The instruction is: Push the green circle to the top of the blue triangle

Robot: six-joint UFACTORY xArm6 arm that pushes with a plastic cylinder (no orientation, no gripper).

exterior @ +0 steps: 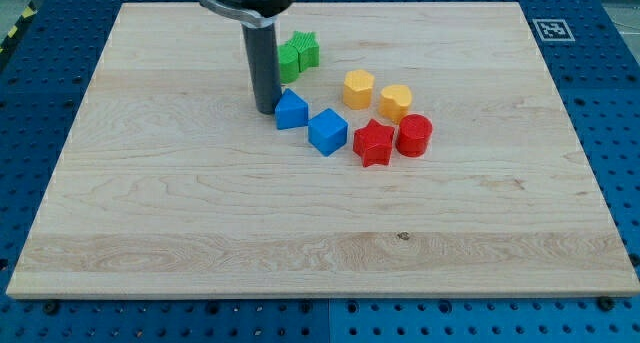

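The blue triangle (291, 110) lies near the board's middle, a little toward the view's top. Above it sit two green blocks touching each other: one rounded (289, 60), partly hidden behind my rod, and one star-shaped (306, 49) to its right. My tip (266, 109) rests on the board just left of the blue triangle, touching or nearly touching it, and below the green blocks.
A blue cube (327, 131) sits right of the triangle. A red star (373, 142) and a red cylinder (413, 135) lie further right. Two yellow blocks (358, 88) (396, 102) lie above them. The wooden board (150, 213) has blue perforated table around it.
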